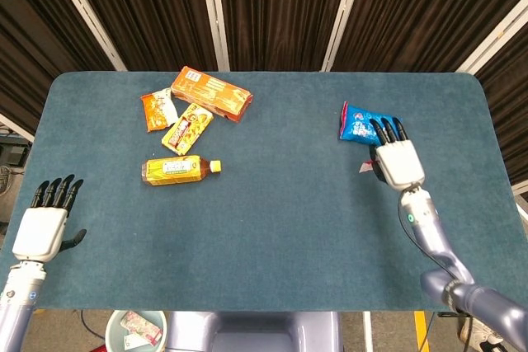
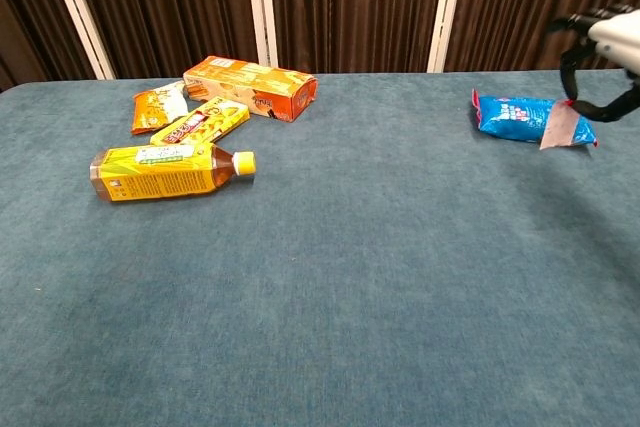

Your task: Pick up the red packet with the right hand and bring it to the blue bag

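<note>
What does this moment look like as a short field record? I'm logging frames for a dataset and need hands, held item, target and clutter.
right hand: raised off the table, pinching the red packet, over the blue bag's near end
left hand: open, holds nothing, at the table's near left edge
blue bag: lying flat, far right of the table
clutter: orange box, two small snack packs, yellow bottle, far left

Table [image 1: 272,228]: matt teal cloth, short felt-like nap. Blue bag [image 2: 512,117]: glossy crinkled plastic film. Red packet [image 2: 557,129]: thin foil-like film, pale underside showing. Bottle [image 2: 170,169]: clear smooth plastic, glossy yellow label. Orange box [image 2: 250,87]: smooth printed card. Right hand [image 1: 397,162]: smooth white plastic shell, matt black fingers [image 1: 386,130].
</note>
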`<action>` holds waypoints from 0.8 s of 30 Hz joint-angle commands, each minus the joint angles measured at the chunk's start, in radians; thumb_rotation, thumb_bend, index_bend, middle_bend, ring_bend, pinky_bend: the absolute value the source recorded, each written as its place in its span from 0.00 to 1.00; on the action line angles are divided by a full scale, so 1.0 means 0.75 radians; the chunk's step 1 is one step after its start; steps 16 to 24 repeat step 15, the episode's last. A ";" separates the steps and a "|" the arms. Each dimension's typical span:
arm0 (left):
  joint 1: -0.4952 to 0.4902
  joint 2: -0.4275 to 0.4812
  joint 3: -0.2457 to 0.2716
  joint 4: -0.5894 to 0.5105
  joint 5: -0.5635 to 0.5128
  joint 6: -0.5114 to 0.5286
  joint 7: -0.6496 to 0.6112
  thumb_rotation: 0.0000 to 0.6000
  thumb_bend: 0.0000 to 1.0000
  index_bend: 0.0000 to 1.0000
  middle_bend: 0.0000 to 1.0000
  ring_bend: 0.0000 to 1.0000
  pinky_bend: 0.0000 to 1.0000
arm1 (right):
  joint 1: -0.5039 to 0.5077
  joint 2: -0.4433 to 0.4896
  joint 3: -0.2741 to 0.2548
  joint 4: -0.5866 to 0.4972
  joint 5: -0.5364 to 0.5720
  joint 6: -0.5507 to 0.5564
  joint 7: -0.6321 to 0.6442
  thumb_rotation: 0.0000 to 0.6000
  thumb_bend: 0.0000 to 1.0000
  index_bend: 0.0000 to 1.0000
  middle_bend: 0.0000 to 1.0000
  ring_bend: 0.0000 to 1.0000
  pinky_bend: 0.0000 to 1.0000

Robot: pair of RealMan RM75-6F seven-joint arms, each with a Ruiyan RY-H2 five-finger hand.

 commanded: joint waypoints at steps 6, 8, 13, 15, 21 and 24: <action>0.024 0.051 0.031 -0.043 0.054 0.030 -0.054 1.00 0.23 0.00 0.00 0.00 0.00 | -0.423 0.231 -0.184 -0.560 -0.061 0.508 -0.180 1.00 0.57 0.58 0.03 0.00 0.00; 0.032 0.056 0.036 -0.044 0.066 0.045 -0.062 1.00 0.23 0.00 0.00 0.00 0.00 | -0.489 0.227 -0.225 -0.563 -0.072 0.573 -0.162 1.00 0.57 0.57 0.03 0.00 0.00; 0.042 0.059 0.048 -0.046 0.093 0.067 -0.064 1.00 0.23 0.00 0.00 0.00 0.00 | -0.548 0.252 -0.265 -0.578 -0.116 0.635 -0.161 1.00 0.57 0.56 0.02 0.00 0.00; 0.045 0.058 0.052 -0.050 0.106 0.076 -0.061 1.00 0.23 0.00 0.00 0.00 0.00 | -0.556 0.256 -0.264 -0.581 -0.116 0.638 -0.151 1.00 0.57 0.56 0.02 0.00 0.00; 0.045 0.058 0.052 -0.050 0.106 0.076 -0.061 1.00 0.23 0.00 0.00 0.00 0.00 | -0.556 0.256 -0.264 -0.581 -0.116 0.638 -0.151 1.00 0.57 0.56 0.02 0.00 0.00; 0.045 0.058 0.052 -0.050 0.106 0.076 -0.061 1.00 0.23 0.00 0.00 0.00 0.00 | -0.556 0.256 -0.264 -0.581 -0.116 0.638 -0.151 1.00 0.57 0.56 0.02 0.00 0.00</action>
